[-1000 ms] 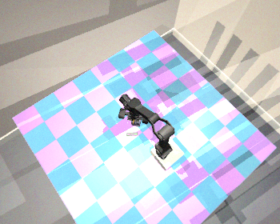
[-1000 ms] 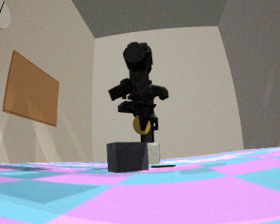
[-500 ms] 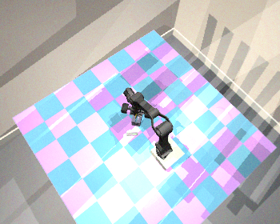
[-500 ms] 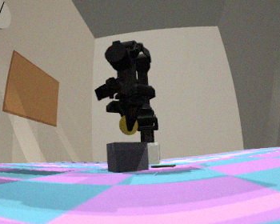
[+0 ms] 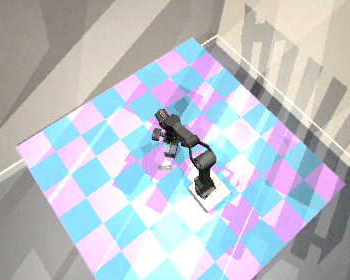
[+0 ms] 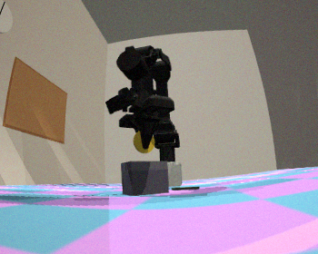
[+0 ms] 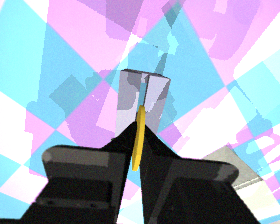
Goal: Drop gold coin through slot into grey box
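Note:
The gold coin (image 6: 138, 141) (image 7: 139, 142) is upright and edge-on in the wrist view, pinched between the fingertips. My gripper (image 6: 145, 146) (image 7: 137, 125) is shut on it and holds it above the grey box (image 5: 171, 149) (image 6: 144, 179) (image 7: 127, 97), with a visible gap above the lid in the exterior view. The slot (image 7: 142, 94) runs lengthwise along the lid. The coin's far edge overlaps the slot's line in the wrist view, and the two point nearly the same way. The near part of the slot is hidden by coin and fingers. The dark-green holder (image 5: 165, 167) (image 6: 185, 188) is empty beside the box.
The arm's pale base plate (image 5: 219, 193) (image 7: 227, 159) lies to the right in the wrist view. In the exterior view a pale base block (image 6: 175, 174) shows behind the box. Shadows and bright patches cross the checkered floor (image 5: 89, 177).

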You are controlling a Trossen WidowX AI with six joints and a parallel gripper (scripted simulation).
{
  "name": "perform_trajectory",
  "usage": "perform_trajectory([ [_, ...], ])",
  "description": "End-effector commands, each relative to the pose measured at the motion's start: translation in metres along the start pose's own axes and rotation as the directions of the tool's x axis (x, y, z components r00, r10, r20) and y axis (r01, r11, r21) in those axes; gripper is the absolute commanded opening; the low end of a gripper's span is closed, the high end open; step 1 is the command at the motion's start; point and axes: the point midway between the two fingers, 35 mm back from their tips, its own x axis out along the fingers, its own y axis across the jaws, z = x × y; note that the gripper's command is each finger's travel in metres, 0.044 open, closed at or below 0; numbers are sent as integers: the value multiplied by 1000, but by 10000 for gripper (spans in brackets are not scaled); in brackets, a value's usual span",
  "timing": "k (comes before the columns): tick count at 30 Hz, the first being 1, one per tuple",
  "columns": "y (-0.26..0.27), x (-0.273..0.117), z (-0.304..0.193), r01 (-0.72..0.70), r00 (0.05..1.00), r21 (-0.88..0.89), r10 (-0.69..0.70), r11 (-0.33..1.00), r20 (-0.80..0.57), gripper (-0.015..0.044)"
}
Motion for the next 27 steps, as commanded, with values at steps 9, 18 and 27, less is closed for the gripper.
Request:
perform_trajectory([
  [9,-2,2,4,1,1000,-2,-1,1000,0,4],
  [18,-2,2,2,1,1000,0,-1,1000,-1,0],
  [27,-3,7,3,1,1000,1,-1,1000,-1,0],
])
